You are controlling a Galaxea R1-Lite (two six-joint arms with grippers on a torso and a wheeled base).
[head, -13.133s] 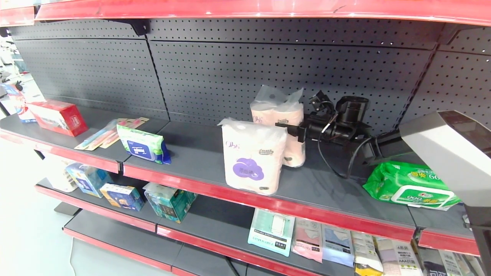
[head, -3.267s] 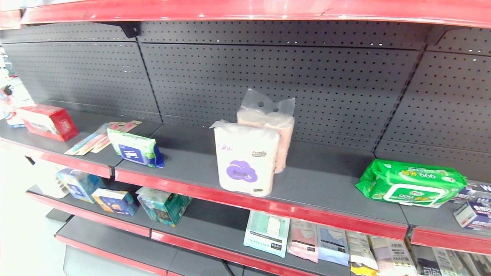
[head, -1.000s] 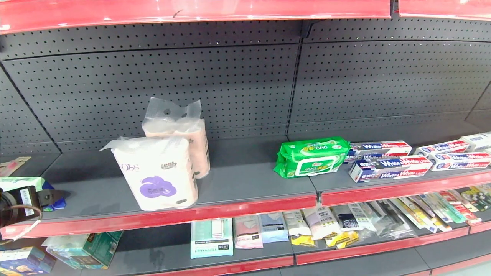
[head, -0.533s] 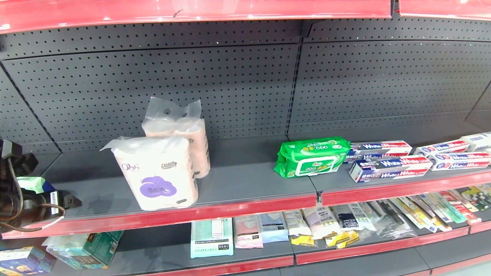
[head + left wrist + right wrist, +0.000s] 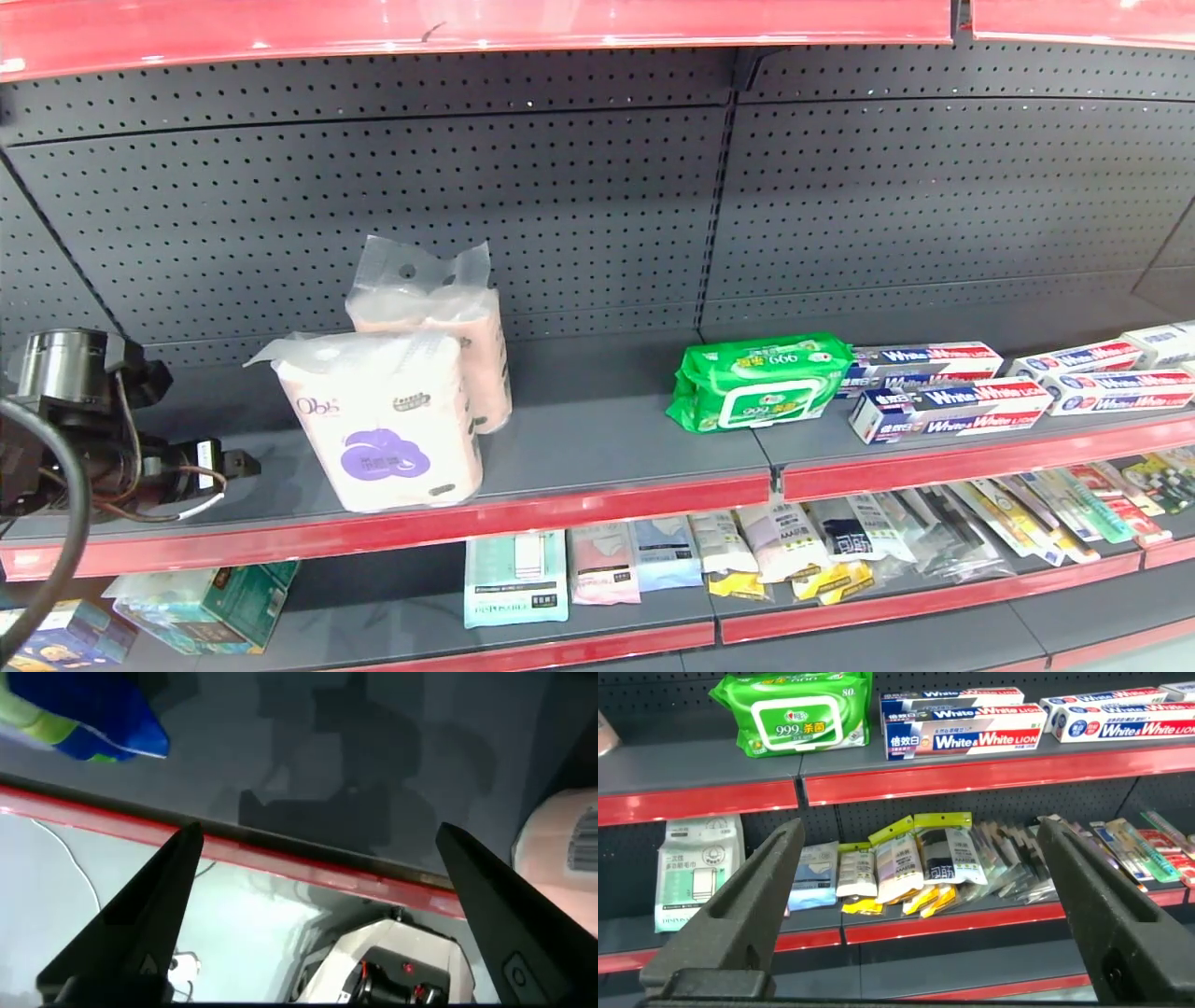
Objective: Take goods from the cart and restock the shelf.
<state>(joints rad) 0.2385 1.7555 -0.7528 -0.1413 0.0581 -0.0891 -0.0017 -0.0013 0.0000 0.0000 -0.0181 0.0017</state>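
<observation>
Left pincer (image 5: pixel 246 462) gapes just beside tissue pack (image 5: pixel 387 429)

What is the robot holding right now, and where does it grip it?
Nothing: the left gripper and right gripper both stand open and empty.

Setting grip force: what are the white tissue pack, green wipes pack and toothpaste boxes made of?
White tissue pack: thin plastic film, crinkled loose top. Green wipes pack: glossy soft film, puckered ends. Toothpaste boxes: likely printed cardboard, straight sharp edges.

Shelf (image 5: pixel 597 439), tissue packs (image 5: pixel 383 420), wipes (image 5: pixel 756 383), toothpaste boxes (image 5: pixel 943 409)
</observation>
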